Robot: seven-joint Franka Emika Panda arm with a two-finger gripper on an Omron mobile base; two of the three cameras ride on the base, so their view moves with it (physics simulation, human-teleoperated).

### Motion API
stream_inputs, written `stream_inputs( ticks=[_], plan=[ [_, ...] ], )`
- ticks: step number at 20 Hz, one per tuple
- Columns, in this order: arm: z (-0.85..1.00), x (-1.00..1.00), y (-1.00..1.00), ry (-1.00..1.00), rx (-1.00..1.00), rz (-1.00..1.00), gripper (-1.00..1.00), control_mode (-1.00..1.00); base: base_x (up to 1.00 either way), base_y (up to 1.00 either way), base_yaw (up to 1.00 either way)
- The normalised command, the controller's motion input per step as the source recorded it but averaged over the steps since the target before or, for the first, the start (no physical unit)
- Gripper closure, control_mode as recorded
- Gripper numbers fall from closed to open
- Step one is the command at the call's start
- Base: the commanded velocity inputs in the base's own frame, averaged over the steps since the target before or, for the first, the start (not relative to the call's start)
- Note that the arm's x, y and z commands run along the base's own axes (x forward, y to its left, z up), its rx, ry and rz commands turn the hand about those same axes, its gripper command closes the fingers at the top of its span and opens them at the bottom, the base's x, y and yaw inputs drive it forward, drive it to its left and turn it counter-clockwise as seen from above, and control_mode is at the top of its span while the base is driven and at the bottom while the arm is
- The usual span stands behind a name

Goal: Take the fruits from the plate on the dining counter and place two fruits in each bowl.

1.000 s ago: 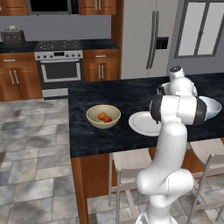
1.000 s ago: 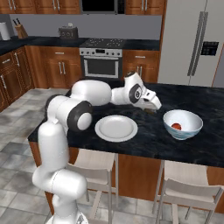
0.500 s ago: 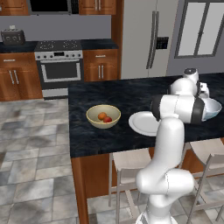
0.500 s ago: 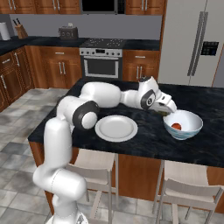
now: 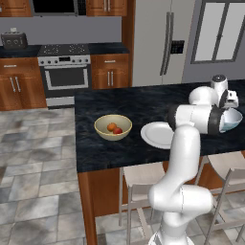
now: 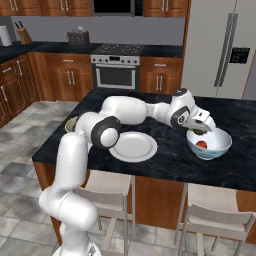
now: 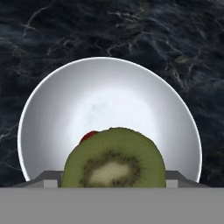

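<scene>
My gripper (image 6: 202,129) is shut on the dark green fruit (image 6: 200,132) and hangs just above the white bowl (image 6: 210,145). The hand view looks down into that bowl (image 7: 109,100): the green fruit (image 7: 114,162), a cut kiwi face, sits low in the view, and a red fruit (image 7: 89,136) peeks out behind it. From the right base view the red fruit (image 6: 201,144) lies inside the bowl. The tan-yellow bowl (image 5: 113,127) holds an orange fruit (image 5: 111,127) and a red fruit (image 5: 118,130). The white plate (image 6: 133,146) lies bare on the dining counter (image 6: 165,160).
Stools (image 6: 111,185) stand along the counter's near edge. A steel oven (image 5: 64,76) and a refrigerator (image 5: 153,40) line the back wall. My arm (image 6: 130,110) stretches over the counter above the plate. The white bowl (image 5: 232,119) sits near the counter's right end.
My arm has swung right, carrying the green fruit from beside the plate to above the white bowl. The bowls, plate and other fruits have stayed put.
</scene>
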Motion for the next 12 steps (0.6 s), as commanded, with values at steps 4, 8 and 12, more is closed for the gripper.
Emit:
stream_inputs(
  ticks=[4, 8, 12],
  plan=[
    [-0.31, 0.0, -0.06, 0.0, 0.0, 0.0, 1.0, -1.0, 0.0, 0.0, 0.0],
    [-0.5, 0.0, 0.0, 0.0, 0.0, 0.0, 1.0, -1.0, 0.0, 0.0, 0.0],
    [-0.29, 0.04, 0.0, 0.0, 0.0, 0.0, 1.0, -1.0, 0.0, 0.0, 0.0]
  ],
)
